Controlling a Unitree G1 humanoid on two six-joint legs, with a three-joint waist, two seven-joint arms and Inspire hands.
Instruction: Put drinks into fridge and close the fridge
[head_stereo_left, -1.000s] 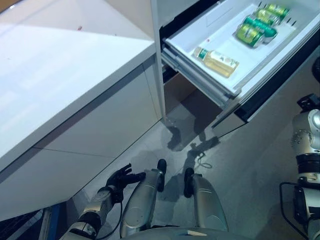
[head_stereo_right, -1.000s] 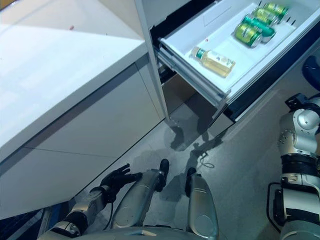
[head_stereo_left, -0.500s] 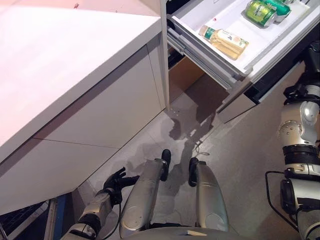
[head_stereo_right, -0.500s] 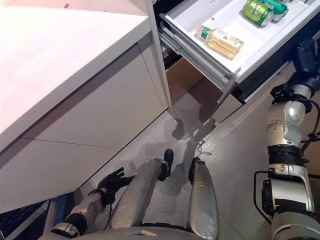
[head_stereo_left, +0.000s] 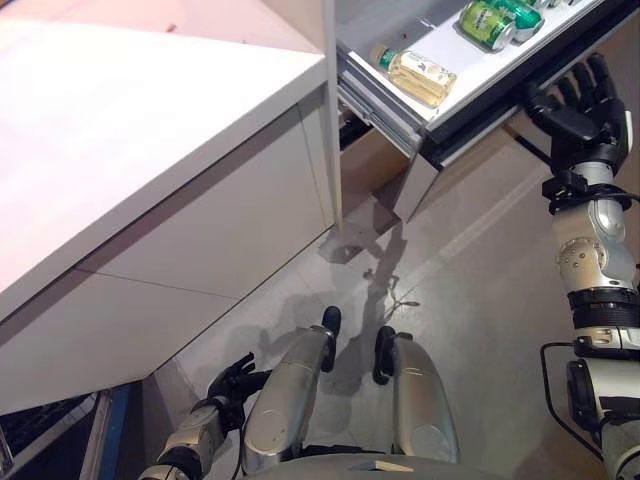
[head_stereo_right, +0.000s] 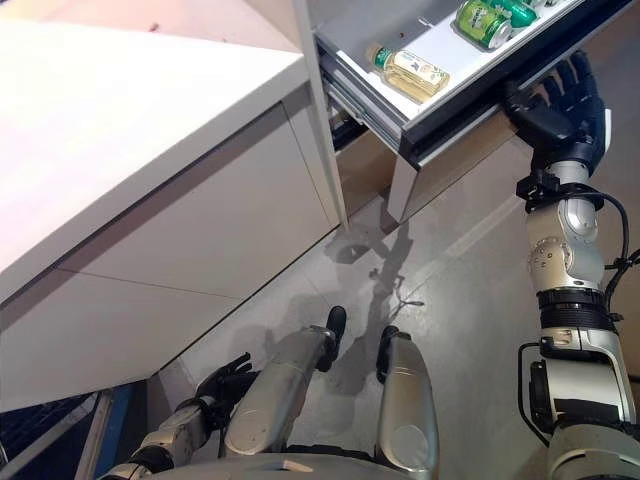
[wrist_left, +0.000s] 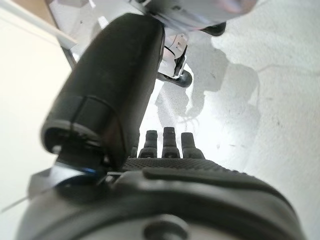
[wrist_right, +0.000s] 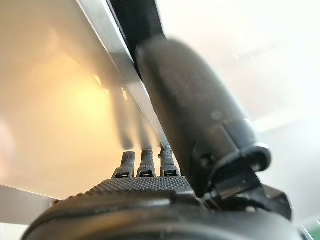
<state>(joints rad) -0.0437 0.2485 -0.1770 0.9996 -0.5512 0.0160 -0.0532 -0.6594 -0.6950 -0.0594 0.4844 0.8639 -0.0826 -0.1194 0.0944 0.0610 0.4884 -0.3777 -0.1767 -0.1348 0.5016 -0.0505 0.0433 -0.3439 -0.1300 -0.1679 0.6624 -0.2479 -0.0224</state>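
The fridge drawer (head_stereo_left: 478, 95) stands pulled out at the upper right. In it lie a pale bottle with a green cap (head_stereo_left: 412, 72) and green cans (head_stereo_left: 490, 20). My right hand (head_stereo_left: 578, 105) is raised, its straight fingers spread against the drawer's dark front, which shows close up in the right wrist view (wrist_right: 60, 100) past the fingers (wrist_right: 145, 162). It holds nothing. My left hand (head_stereo_left: 232, 380) hangs low by my left side, relaxed and empty, over the floor in the left wrist view (wrist_left: 165, 145).
A long white counter (head_stereo_left: 130, 150) with cabinet fronts runs along the left. A lower panel (head_stereo_left: 415, 185) juts out below the drawer, with a brown opening behind it. Grey floor (head_stereo_left: 480, 300) lies in front of the fridge.
My right arm has reached forward and its hand now lies against the drawer front. The view has shifted, and the drawer looks pushed further in. The left hand has sunk a little.
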